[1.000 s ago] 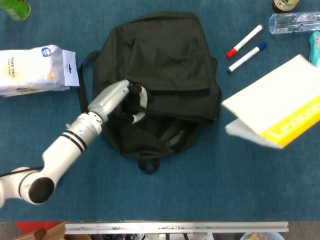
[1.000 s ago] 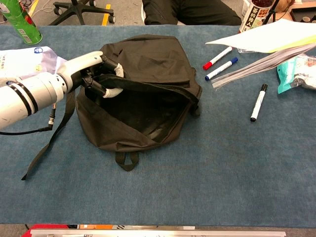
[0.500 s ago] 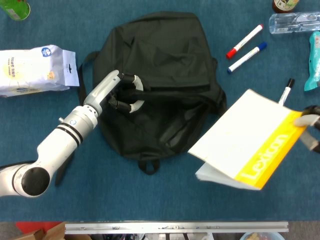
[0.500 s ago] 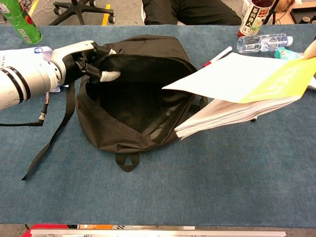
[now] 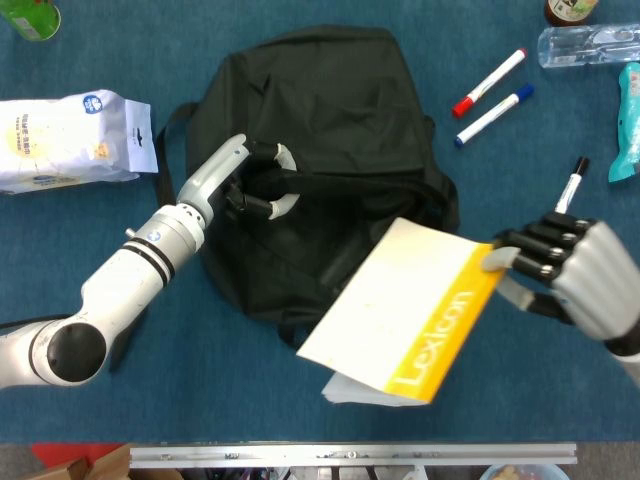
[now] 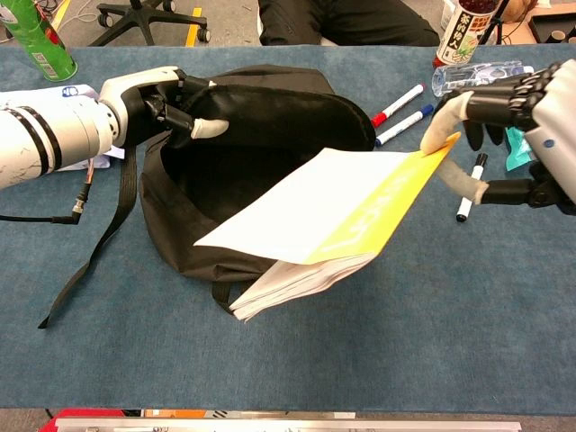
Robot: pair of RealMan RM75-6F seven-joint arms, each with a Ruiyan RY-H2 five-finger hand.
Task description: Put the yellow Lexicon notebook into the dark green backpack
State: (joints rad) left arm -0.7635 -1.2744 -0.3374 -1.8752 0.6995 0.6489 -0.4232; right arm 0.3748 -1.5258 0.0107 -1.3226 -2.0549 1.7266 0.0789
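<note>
Notebook [image 5: 405, 310]: yellow Lexicon, above the desk [image 5: 200, 400], long axis diagonal, free corner over the backpack [image 5: 320, 150] mouth.
Right hand [image 5: 575, 275]: fingers [image 6: 441, 130] grasping the notebook's upper corner.
Left hand [image 5: 245, 180]: fingers hooked on the backpack's opening rim, lifting it.

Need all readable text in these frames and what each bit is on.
"Lexicon": white letters on the yellow band of the notebook, held by the right hand.
White tissue pack: round blue logo and print, too small to read.
Brown bottle: label characters, too blurred to read.
Green bottle: print unreadable.
Markers, teal packet: nothing legible.
</note>
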